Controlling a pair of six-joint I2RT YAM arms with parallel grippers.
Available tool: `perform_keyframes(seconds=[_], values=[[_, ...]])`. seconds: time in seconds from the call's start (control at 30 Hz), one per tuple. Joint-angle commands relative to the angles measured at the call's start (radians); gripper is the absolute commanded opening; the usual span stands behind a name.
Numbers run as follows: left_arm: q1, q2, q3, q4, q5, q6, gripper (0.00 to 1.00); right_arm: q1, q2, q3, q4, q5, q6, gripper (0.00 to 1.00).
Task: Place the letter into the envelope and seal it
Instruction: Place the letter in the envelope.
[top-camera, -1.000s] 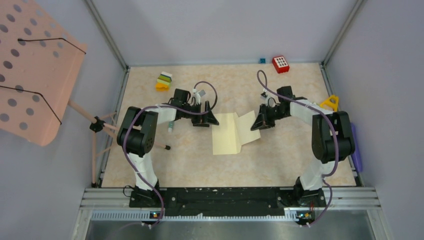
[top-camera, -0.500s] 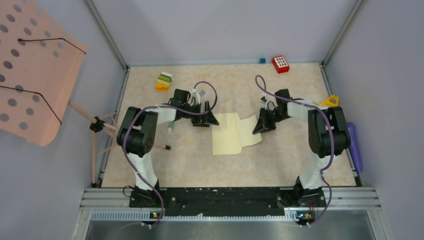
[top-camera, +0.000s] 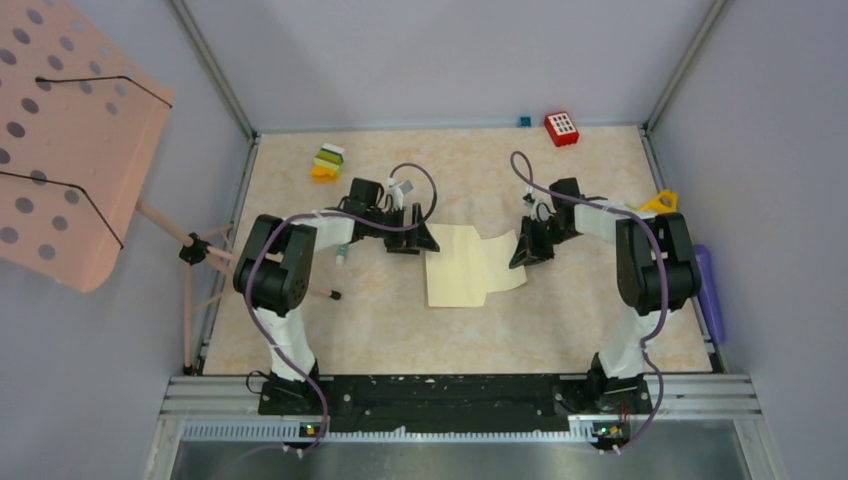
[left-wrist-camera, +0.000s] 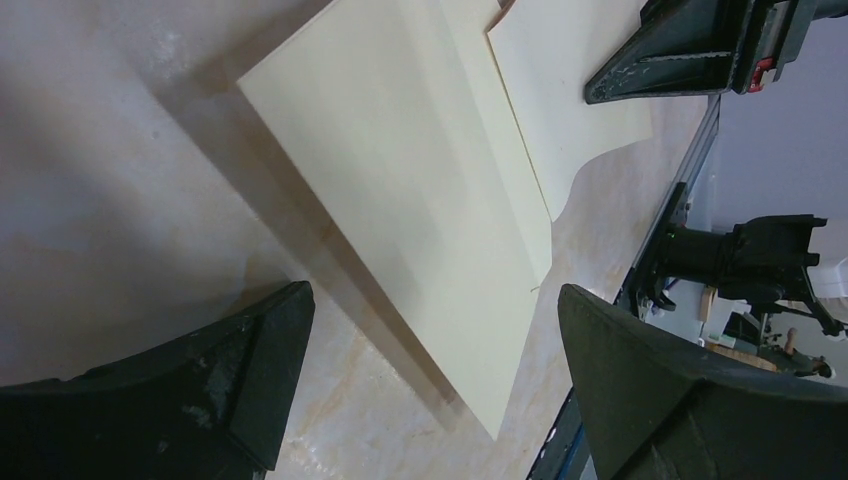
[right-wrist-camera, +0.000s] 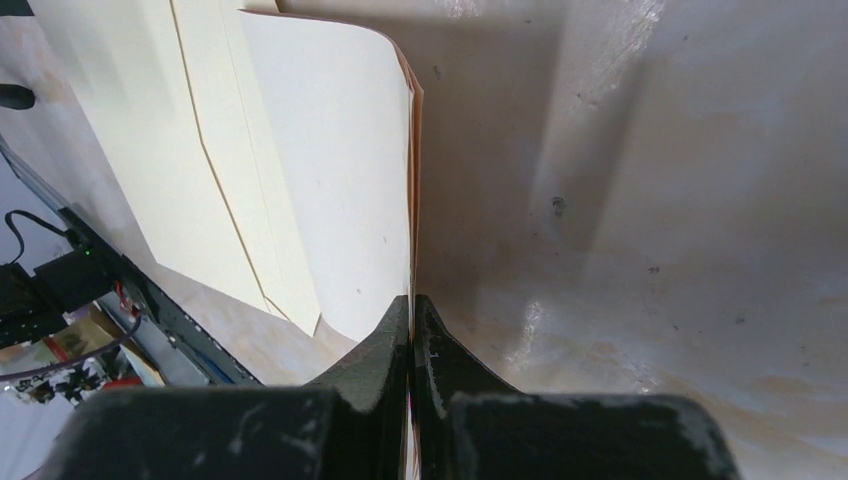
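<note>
The right gripper (right-wrist-camera: 412, 300) is pressed together. It pinches the edge of a pale sheet (right-wrist-camera: 330, 170) that curls up just in front of it. I cannot tell if that sheet is the flap or the letter. The envelope (top-camera: 452, 280) lies flat just past the sheet, right beside the left gripper (top-camera: 411, 240). That gripper's fingers are spread wide and hold nothing. I think nothing is tucked in or closed yet, so most of the job is left.

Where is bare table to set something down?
Bare: the near strip of table between envelope and arm bases; the far middle between stacked blocks and red block. Crowded: centre, where left claw and right claw flank the envelope.
</note>
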Motion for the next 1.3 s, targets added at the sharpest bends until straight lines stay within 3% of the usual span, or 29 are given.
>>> perform_keyframes(seconds=[0.0,0.33,0.8,0.93,1.27], values=[[-0.037,-0.005,-0.020,-0.025,-0.021,0.020,0.99,0.001,0.011,-0.007,0.020,0.007,-0.010,0.00],[-0.063,0.020,-0.022,0.008,0.041,-0.001,0.98,0.001,0.005,-0.013,0.027,-0.003,-0.008,0.00],[-0.045,0.052,-0.035,0.077,0.078,-0.049,0.78,0.001,-0.011,-0.017,0.127,-0.136,0.076,0.00],[-0.043,0.056,-0.035,0.080,0.080,-0.052,0.66,0.008,0.002,-0.010,0.151,-0.157,0.101,0.00],[-0.029,0.073,-0.042,0.104,0.085,-0.075,0.62,0.056,0.032,-0.015,0.197,-0.182,0.127,0.00]])
